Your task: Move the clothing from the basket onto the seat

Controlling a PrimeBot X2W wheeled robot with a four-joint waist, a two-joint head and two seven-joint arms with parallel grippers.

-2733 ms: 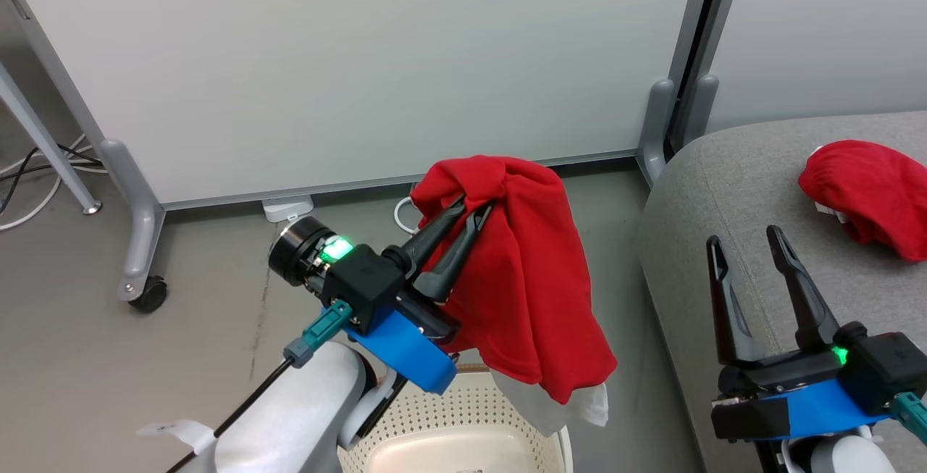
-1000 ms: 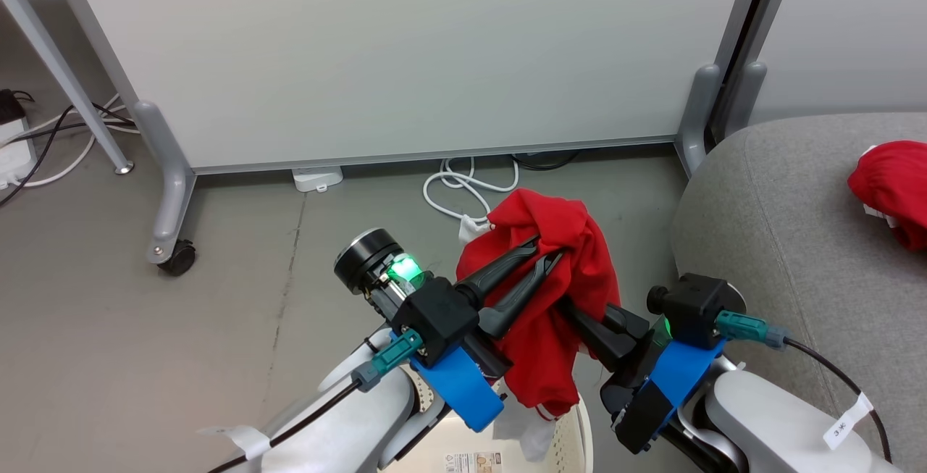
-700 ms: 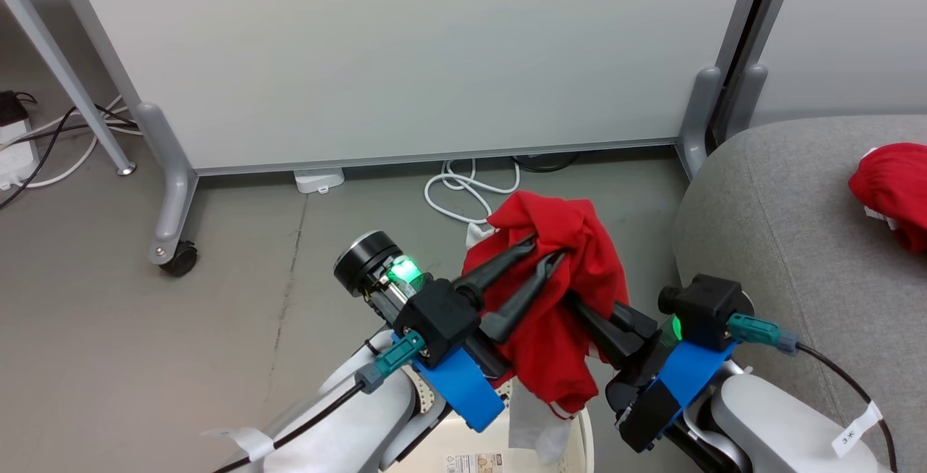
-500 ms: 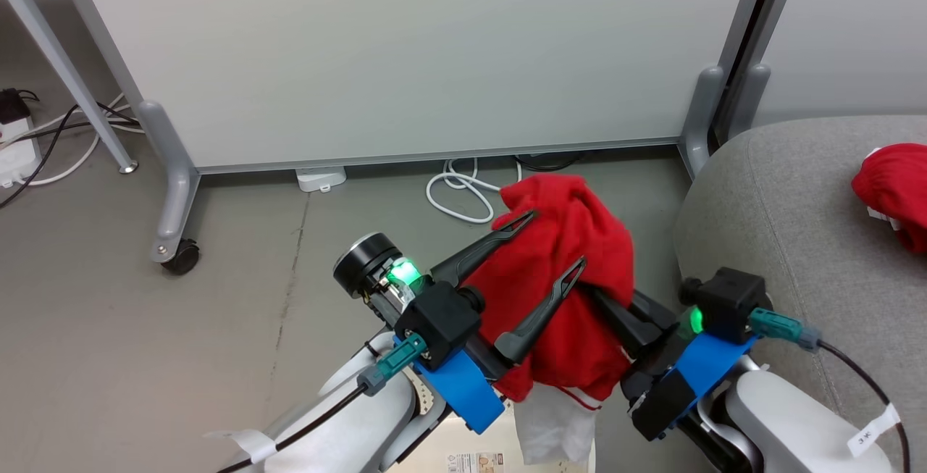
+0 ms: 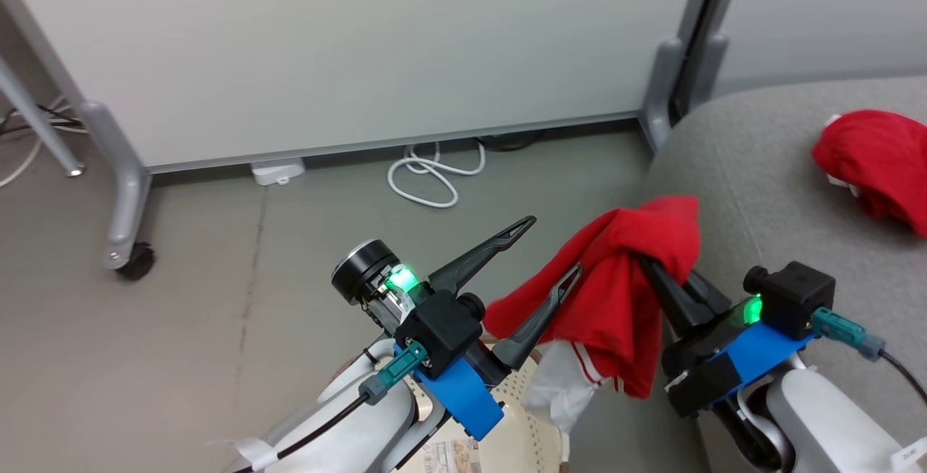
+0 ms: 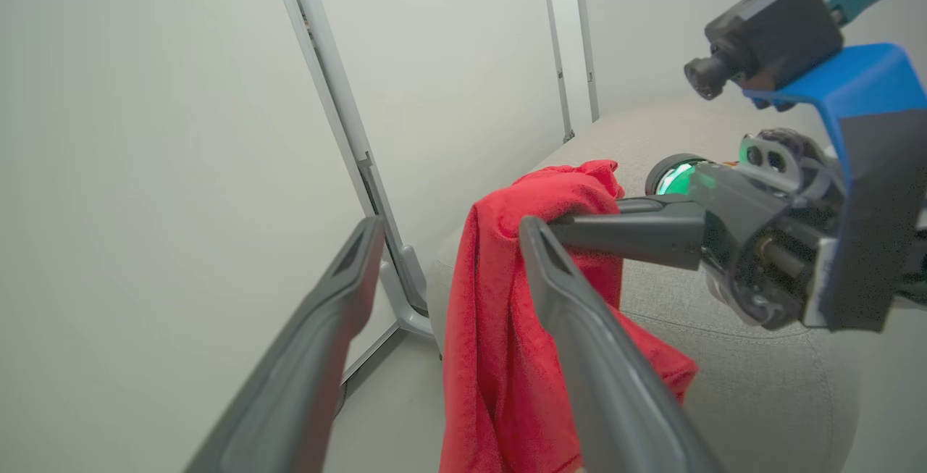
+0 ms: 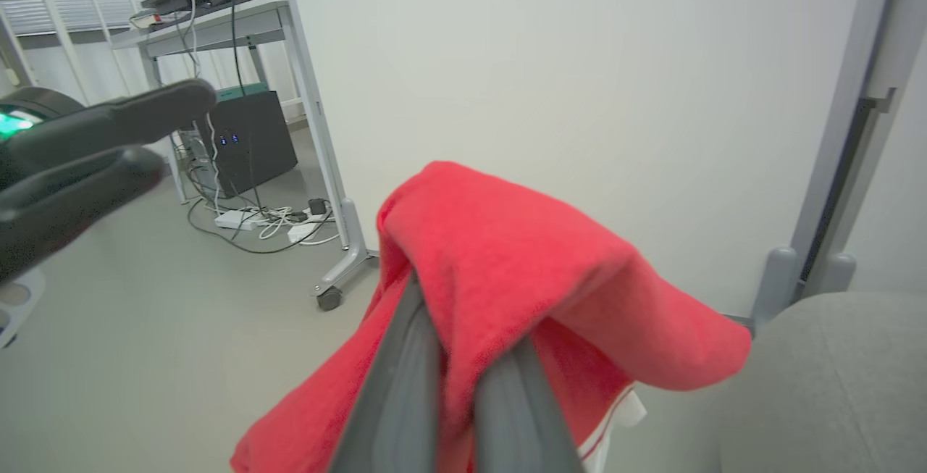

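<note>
A red garment (image 5: 623, 292) with white trim hangs from my right gripper (image 5: 655, 270), which is shut on it just left of the grey sofa's (image 5: 760, 190) rounded edge; cloth hides the fingertips. In the right wrist view the fabric (image 7: 507, 256) drapes over both closed fingers (image 7: 405, 371). My left gripper (image 5: 556, 245) stands open beside the cloth with nothing between its fingers, its right finger (image 6: 572, 314) close to the garment (image 6: 500, 357). A second red garment (image 5: 869, 161) lies bunched on the sofa seat. The cream basket (image 5: 521, 415) shows partly at the bottom edge, under my left arm.
A white partition panel (image 5: 362, 45) on grey wheeled feet (image 5: 127, 256) stands behind. A coiled white cable (image 5: 427, 176) and a white adapter (image 5: 275, 171) lie on the grey floor. A desk leg (image 5: 36, 125) is at the far left.
My left gripper opened and let go of the garment. My right gripper, shut on it, carried it rightward to the sofa's edge. The head camera has also shifted.
</note>
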